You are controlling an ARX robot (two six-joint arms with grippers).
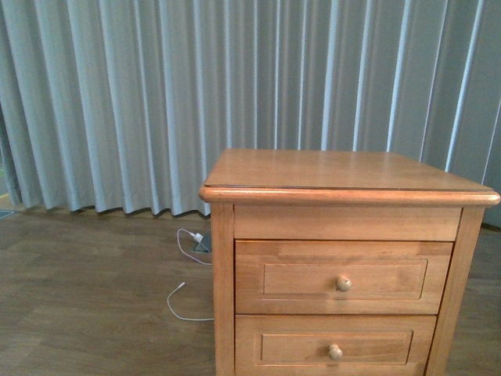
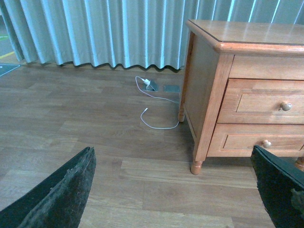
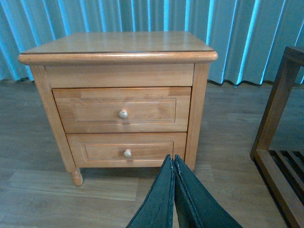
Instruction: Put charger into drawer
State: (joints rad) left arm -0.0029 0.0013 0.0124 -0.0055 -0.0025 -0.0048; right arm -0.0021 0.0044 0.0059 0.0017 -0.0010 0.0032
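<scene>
The charger shows in the front view and the left wrist view. The drawer is the taller, upper one of a honey-coloured nightstand; it is closed, with a round knob at its middle. It also shows in the left wrist view and the right wrist view. My left gripper is open over bare floor, to the side of the nightstand, with nothing between its dark fingers. My right gripper is shut on nothing and faces the nightstand front, below the drawer. Neither arm shows in the front view.
A shorter lower drawer sits closed under the tall one. A long thin white cable with a white plug trails on the wood floor by the curtain. A dark wooden frame stands beside the nightstand.
</scene>
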